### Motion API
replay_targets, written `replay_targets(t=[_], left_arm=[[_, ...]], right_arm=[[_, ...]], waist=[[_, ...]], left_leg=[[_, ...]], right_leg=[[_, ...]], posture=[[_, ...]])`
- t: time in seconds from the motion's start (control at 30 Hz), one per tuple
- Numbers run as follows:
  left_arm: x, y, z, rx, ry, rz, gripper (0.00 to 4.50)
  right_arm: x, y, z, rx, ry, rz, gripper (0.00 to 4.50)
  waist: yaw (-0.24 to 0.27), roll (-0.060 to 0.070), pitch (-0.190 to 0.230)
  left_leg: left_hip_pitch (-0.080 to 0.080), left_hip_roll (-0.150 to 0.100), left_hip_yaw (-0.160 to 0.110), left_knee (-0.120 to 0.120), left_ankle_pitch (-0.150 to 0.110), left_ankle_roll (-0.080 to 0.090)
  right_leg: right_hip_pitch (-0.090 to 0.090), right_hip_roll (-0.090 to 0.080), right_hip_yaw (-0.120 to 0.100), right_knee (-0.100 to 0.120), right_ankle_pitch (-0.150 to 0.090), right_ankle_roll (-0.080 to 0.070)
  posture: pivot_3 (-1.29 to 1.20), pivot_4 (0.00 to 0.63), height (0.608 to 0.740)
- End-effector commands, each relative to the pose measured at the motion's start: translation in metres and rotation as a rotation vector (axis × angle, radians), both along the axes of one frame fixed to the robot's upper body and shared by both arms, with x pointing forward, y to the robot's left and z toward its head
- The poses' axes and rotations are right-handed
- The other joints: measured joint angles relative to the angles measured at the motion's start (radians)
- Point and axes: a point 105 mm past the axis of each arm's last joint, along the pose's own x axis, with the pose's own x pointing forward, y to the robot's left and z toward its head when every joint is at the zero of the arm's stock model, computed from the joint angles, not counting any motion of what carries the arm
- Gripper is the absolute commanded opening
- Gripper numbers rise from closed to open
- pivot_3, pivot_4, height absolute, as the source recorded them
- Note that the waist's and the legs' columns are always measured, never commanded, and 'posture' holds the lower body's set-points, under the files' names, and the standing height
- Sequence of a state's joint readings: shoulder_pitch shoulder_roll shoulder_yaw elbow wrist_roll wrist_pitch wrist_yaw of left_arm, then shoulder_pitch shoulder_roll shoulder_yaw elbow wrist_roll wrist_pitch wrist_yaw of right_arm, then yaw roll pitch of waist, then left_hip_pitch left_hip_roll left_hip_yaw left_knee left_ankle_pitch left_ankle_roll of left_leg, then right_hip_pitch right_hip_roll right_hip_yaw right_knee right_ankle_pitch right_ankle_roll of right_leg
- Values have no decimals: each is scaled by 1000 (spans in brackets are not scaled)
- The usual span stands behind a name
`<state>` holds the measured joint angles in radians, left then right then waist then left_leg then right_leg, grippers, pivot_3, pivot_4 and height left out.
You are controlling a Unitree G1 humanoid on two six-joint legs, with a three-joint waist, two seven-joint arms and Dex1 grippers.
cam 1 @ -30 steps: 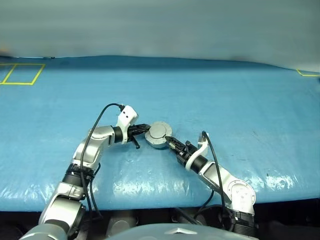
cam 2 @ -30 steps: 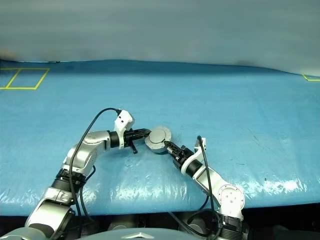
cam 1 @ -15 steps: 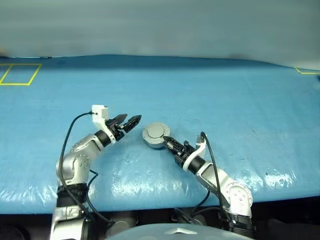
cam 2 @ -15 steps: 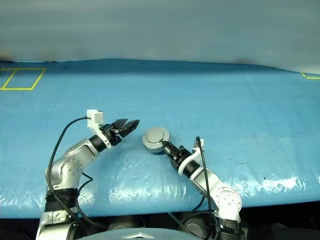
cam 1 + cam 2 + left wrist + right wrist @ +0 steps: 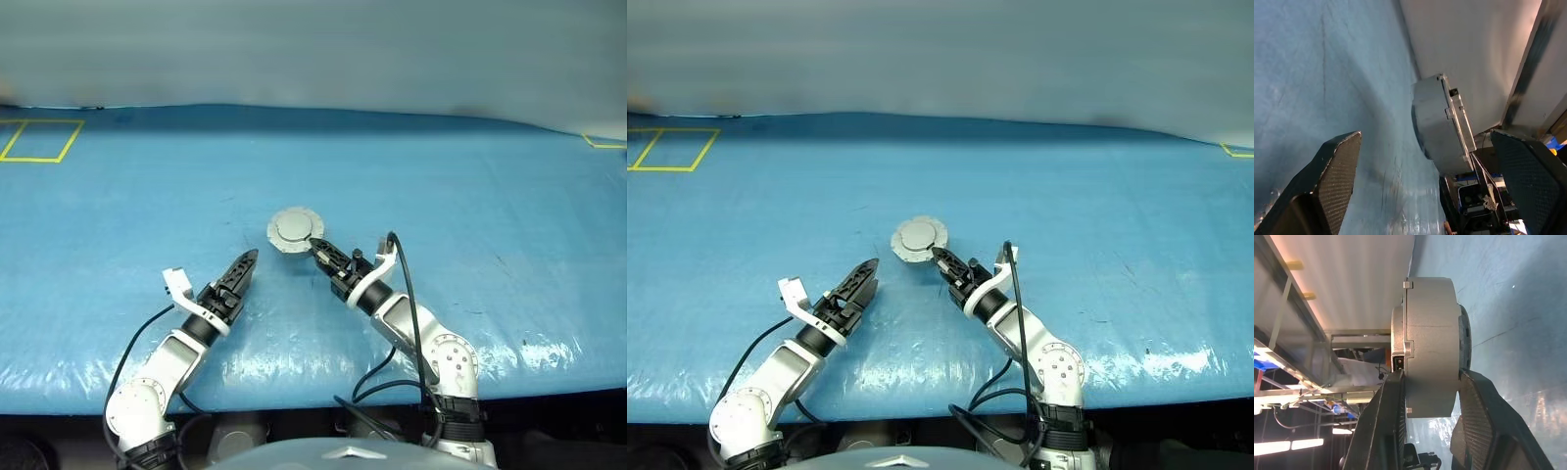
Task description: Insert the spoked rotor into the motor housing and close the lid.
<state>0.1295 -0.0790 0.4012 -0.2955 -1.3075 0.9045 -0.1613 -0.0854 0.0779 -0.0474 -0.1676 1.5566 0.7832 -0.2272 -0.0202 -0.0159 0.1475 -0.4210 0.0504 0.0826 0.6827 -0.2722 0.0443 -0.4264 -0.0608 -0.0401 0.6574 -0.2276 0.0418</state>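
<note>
The motor housing (image 5: pixel 294 231) is a round silver-grey unit near the middle of the blue table, and the lid (image 5: pixel 919 235) lies flat and shut on top of it. The spoked rotor is hidden. My right gripper (image 5: pixel 318 251) reaches in from the near right and is shut on the housing's rim. In the right wrist view the fingers (image 5: pixel 1388 401) press on both sides of the housing (image 5: pixel 1430 333). My left gripper (image 5: pixel 241 268) is open and empty, to the near left of the housing. The left wrist view has the housing (image 5: pixel 1440 127) ahead between wide-spread fingers (image 5: pixel 1339 166).
A blue tarp (image 5: pixel 470 196) covers the whole table, and it is wrinkled and shiny along the front edge (image 5: pixel 313 377). A yellow taped square (image 5: pixel 39 140) marks the far left corner. A yellow mark (image 5: pixel 602 143) sits at the far right.
My left gripper opened, rolled over and drew back toward me. The right gripper kept its hold and carried the housing farther away.
</note>
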Motion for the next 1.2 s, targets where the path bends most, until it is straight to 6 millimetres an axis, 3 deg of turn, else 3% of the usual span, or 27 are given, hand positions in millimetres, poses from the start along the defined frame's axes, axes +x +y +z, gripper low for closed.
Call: replay_targets(t=[0.03,0.17,0.7,0.8,0.93,0.97,1.1,1.2], left_arm=[[0,-15,14,-121,-51,-4,4500],[0,-22,21,-191,-82,-20,4500],[9,-35,17,-301,-52,12,4500],[10,-33,16,-324,-38,43,3889],[9,-29,14,-330,-25,74,2566],[9,-28,14,-327,-24,80,2418],[11,-20,15,-295,-28,113,2412],[14,-15,14,-245,-26,134,2401]], right_arm=[[-1,17,35,128,-93,44,1220],[-7,25,37,131,-95,91,1220],[-30,37,33,133,-65,199,1220],[-31,37,33,135,-63,197,1220],[-34,36,35,84,-106,214,1220],[-35,37,35,40,-140,228,1220],[-40,31,39,-96,-298,239,1220],[-41,24,38,-305,-464,233,2299]], waist=[[0,0,0],[0,0,0],[0,0,0],[0,0,0],[0,0,0],[1,0,0],[2,0,0],[3,0,0]], left_leg=[[0,0,0,0,0,0],[0,0,0,0,0,0],[-1,-1,0,0,0,0],[-1,-1,0,0,0,0],[-1,-1,0,0,0,0],[-1,-1,0,1,0,0],[-2,-3,-1,1,0,1],[-1,-5,0,1,0,1]], right_leg=[[0,0,0,0,0,0],[0,0,0,0,0,0],[0,0,0,0,0,0],[0,0,0,0,0,0],[0,0,0,0,0,0],[0,0,0,0,0,0],[0,-1,0,-1,0,0],[0,0,0,0,0,0]], posture=[[0,150,740],[0,150,740],[0,150,740],[0,150,740],[0,150,740],[0,150,740],[0,150,740],[0,150,740]])
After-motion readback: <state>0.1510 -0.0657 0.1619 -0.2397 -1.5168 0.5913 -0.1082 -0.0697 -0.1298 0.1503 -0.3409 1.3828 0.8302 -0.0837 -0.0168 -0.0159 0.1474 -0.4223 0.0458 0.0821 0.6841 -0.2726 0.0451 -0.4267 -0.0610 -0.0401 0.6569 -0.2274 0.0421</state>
